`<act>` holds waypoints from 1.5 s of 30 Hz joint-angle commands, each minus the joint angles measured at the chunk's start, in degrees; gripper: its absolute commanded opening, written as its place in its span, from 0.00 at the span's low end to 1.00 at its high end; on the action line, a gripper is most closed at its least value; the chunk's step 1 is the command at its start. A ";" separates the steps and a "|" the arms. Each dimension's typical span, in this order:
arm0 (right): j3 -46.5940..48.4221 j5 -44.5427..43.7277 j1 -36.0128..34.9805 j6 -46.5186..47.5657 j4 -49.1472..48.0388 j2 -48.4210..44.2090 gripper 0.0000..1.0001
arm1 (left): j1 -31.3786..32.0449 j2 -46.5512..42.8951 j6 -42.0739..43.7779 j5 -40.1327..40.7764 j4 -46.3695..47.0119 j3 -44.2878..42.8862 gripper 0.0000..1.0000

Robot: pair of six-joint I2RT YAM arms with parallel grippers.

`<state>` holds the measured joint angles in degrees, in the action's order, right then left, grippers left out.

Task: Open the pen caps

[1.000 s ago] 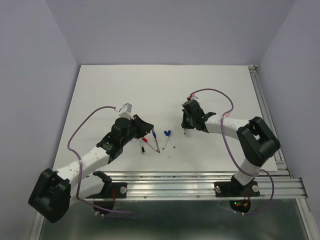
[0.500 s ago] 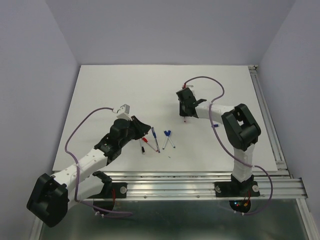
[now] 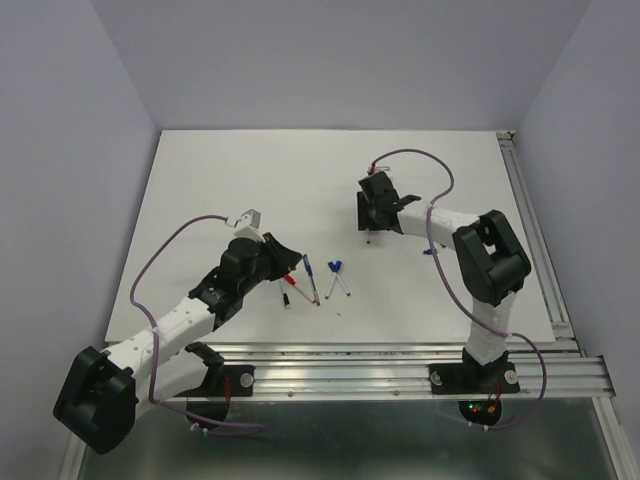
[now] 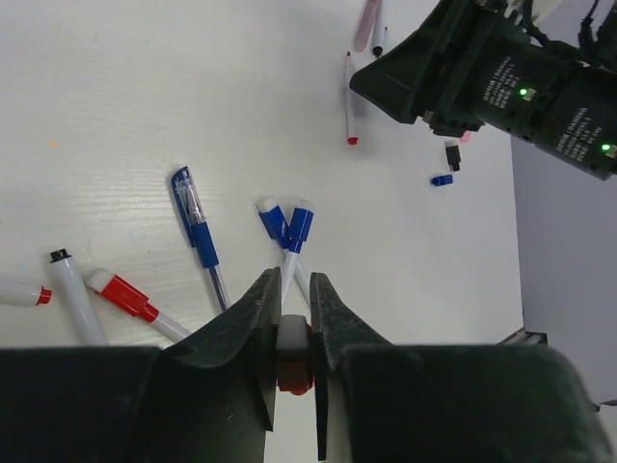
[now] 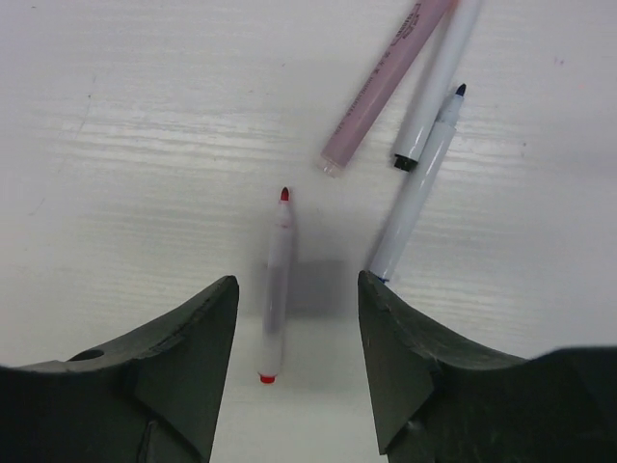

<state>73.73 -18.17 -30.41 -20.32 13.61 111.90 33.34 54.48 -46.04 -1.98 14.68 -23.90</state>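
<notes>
Red pen cap, seemingly, sits clamped between left fingers; right fingers apart.

Most of the red-and-white piece pinched in the left gripper is swallowed by the fingers, so cap or pen end can't really be told. A red-tipped pen gets chopped by that view's left edge. At the right wrist, the pink barrel and white barrel are cut off up top.
</notes>
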 commanded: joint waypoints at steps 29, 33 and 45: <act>-48.77 -3.80 0.27 -23.19 -4.47 -75.77 1.00 | 20.71 60.37 7.72 -3.39 -6.22 -57.10 0.05; -49.04 -5.11 0.27 -23.01 -3.50 -77.18 1.00 | 20.89 66.62 8.07 -3.73 -10.18 -64.68 0.07; -49.39 -9.07 0.27 -23.80 0.46 -82.10 1.00 | 21.85 77.44 7.90 -4.70 -14.59 -77.08 0.20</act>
<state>25.61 -23.86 -30.39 -43.57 13.34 32.12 54.54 131.57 -39.18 -5.85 1.67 -96.92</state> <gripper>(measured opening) 0.999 0.245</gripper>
